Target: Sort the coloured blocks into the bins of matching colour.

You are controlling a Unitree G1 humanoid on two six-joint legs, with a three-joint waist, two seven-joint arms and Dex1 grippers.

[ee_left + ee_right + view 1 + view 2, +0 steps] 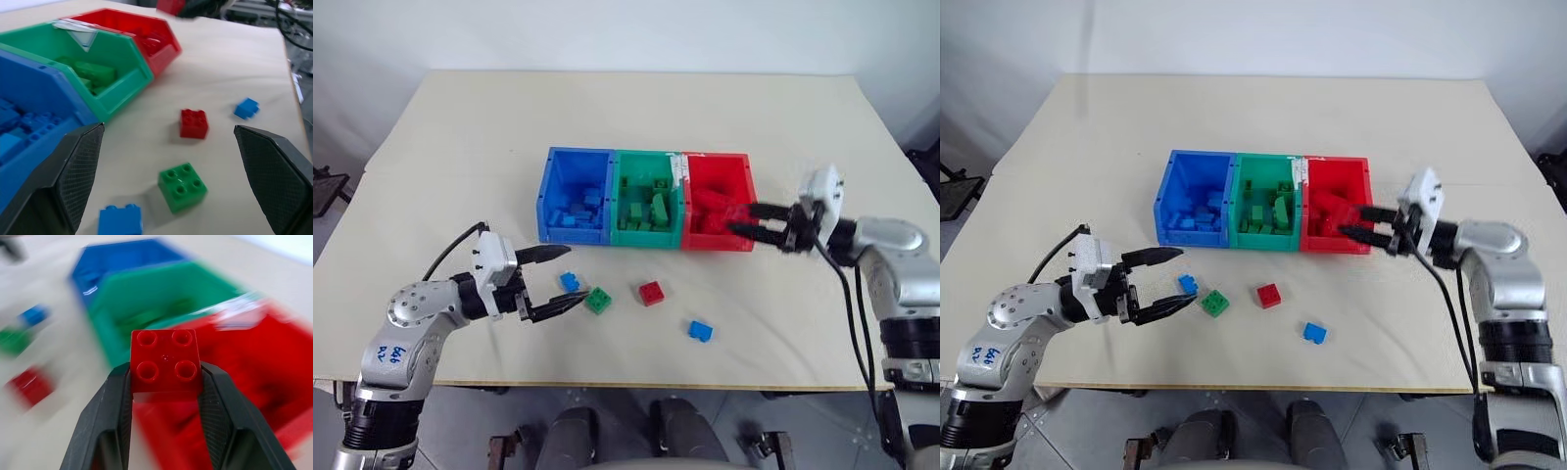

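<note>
meanwhile the right gripper (pixel 165 377) clamps a red block (pixel 165 361) over the red bin (pixel 717 201), while the left gripper (pixel 564 280) gapes wide near a green block (pixel 599 301).

We note four loose blocks (pixel 650 292) between the left gripper (pixel 570 279) and right gripper (pixel 742 219), bins (pixel 646 241) behind them.
</note>
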